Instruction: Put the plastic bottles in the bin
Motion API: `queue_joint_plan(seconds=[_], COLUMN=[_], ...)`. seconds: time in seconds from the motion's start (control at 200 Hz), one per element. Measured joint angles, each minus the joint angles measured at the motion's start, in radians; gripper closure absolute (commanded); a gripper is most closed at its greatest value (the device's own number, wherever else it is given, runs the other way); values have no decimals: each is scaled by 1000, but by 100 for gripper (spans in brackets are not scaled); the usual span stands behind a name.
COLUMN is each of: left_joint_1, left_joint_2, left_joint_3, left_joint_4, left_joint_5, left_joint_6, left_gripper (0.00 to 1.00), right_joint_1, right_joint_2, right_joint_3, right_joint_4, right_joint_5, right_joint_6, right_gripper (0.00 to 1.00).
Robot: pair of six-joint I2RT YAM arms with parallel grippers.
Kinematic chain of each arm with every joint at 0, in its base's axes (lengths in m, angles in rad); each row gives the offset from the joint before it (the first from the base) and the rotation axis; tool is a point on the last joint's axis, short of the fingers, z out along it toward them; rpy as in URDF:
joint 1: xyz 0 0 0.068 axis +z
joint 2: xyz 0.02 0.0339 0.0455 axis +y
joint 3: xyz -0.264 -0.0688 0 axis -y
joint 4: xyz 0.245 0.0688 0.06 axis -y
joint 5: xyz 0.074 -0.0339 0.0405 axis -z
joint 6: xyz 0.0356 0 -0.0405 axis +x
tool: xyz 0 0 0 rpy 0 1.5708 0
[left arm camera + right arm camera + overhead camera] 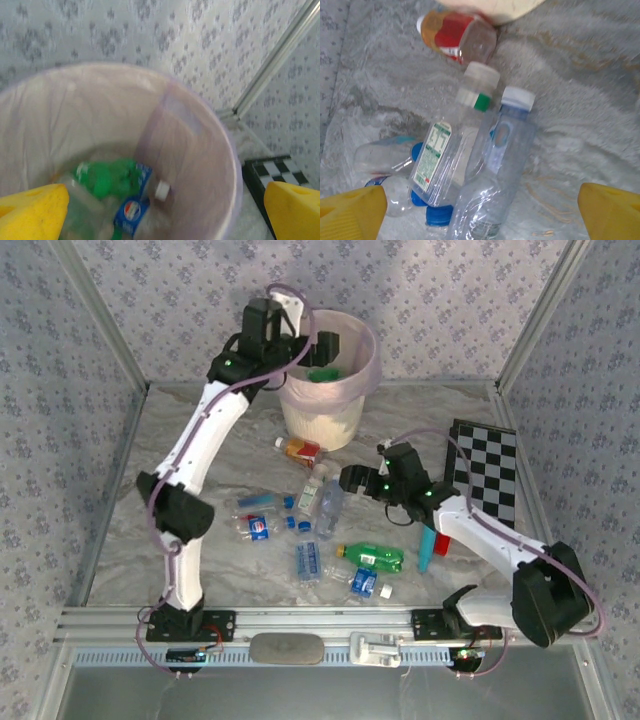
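Left claw (318, 344): released and empty, yellow fingers (31, 210) spread wide, hanging over the mouth of the bin (322, 420)
Right claw (480, 215): released as well, nothing between the jaws, low over the bottles (307, 560) at mid-table
Bin: at the far middle of the table (420, 415), pink liner folded over the rim; a green bottle (106, 179) and a blue-label bottle (132, 212) lie at the bottom among clear plastic
Bottles on the table: roughly ten, all lying down, spread between the bin and the arm bases; a red-label bottle (298, 448) just beside the bin's foot; a green-band bottle (451, 150) and a white-cap bottle (502, 155) touching side by side under the right claw; another green bottle (372, 557) nearer the right base
Handling: they look empty, so light, thin-walled and springy; likely to dent under a hard squeeze, slick enough to squirt out, ready to roll at a nudge
Hold: across the body near mid-length, jaws square to the long axis; the white-cap bottle looks the easier pick, its outer side being free
Surface: flat, grey marble pattern, looks smooth, nothing to stop a rolling bottle
Room: patterned walls in a metal frame close in three sides; a chequered board (487, 475) lies at the right and a turquoise stick (427, 552) pokes out by the right arm, neither meant for the bin
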Motion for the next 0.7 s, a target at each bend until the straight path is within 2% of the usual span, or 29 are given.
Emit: queue_joint_plan(seconds=[0.13, 0.26, 0.505, 0.7], left_joint_1=[0, 0, 0, 2], left_joint_2=[-231, -390, -636, -776], left_joint_3=[-452, -761, -1130, -1361], left_joint_4=[226, 356, 455, 454], left_joint_5=[-10, -44, -148, -241], left_joint_6=[-30, -69, -166, -274], left_gripper=[0, 0, 0, 0], right_joint_1=[42, 68, 98, 101], right_joint_2=[69, 146, 281, 328], right_joint_3=[0, 0, 24, 69], right_joint_4=[18, 37, 41, 37], right_joint_5=[-21, -44, -66, -65], right_joint_6=[42, 82, 130, 138], right_gripper=[1, 3, 7, 10])
